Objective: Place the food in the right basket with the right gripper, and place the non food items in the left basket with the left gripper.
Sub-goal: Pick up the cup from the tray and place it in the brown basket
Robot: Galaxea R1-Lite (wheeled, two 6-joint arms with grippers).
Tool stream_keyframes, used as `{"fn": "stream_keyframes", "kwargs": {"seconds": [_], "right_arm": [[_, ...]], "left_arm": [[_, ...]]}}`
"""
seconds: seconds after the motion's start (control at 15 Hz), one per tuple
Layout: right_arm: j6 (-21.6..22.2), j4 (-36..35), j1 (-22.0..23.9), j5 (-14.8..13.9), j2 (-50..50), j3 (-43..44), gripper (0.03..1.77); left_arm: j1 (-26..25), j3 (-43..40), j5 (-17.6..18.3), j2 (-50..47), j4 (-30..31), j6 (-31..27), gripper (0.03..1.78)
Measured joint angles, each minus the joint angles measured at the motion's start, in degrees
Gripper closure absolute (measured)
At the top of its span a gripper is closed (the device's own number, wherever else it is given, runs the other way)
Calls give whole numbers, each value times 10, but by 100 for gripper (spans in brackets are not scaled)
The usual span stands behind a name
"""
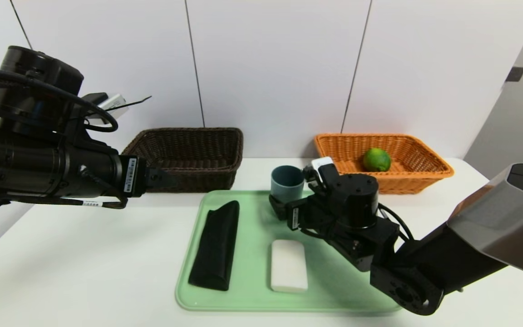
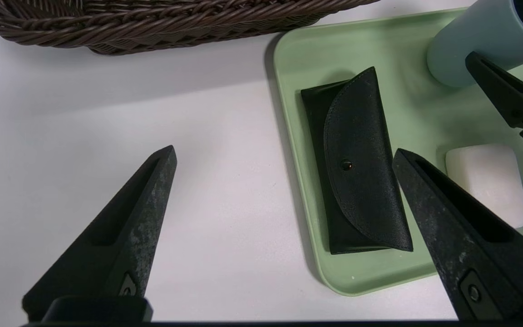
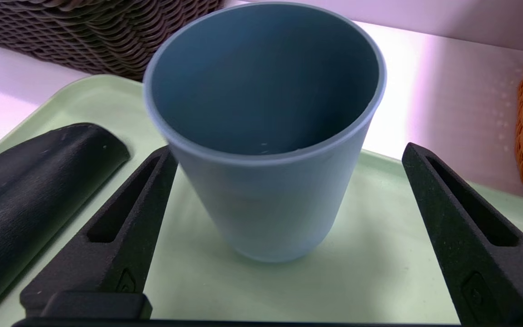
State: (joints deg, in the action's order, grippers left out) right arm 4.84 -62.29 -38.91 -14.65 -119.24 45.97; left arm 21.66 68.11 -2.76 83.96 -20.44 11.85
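Observation:
The green lime, the food [image 1: 376,160], lies in the orange-tan right basket [image 1: 418,178]. On the green tray [image 1: 252,300] stand the blue-teal cup [image 1: 287,181], a long black pouch [image 1: 216,245] and a white soap-like block [image 1: 288,265]. My right gripper [image 3: 288,150] is open low over the tray with the cup [image 3: 266,136] between its fingers; one finger sits close against the cup's side, the other stands well apart. My left gripper [image 2: 284,152] hangs open and empty above the bare table, just left of the tray and beside the pouch [image 2: 361,168]. The dark brown left basket [image 1: 189,154] holds nothing I can see.
The tray [image 2: 379,272] lies in the middle of the white table, both baskets behind it against the wall. The right arm reaches in over the tray's right side. One right finger [image 2: 506,95] shows by the cup in the left wrist view, near the block [image 2: 488,181].

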Motion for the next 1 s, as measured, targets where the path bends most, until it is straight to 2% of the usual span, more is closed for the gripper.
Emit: {"fn": "stream_keyframes", "kwargs": {"seconds": [1.0], "right_arm": [[3, -1, 4, 4, -39, 40, 10]], "left_arm": [[9, 0, 0, 10, 0, 1, 12]]}}
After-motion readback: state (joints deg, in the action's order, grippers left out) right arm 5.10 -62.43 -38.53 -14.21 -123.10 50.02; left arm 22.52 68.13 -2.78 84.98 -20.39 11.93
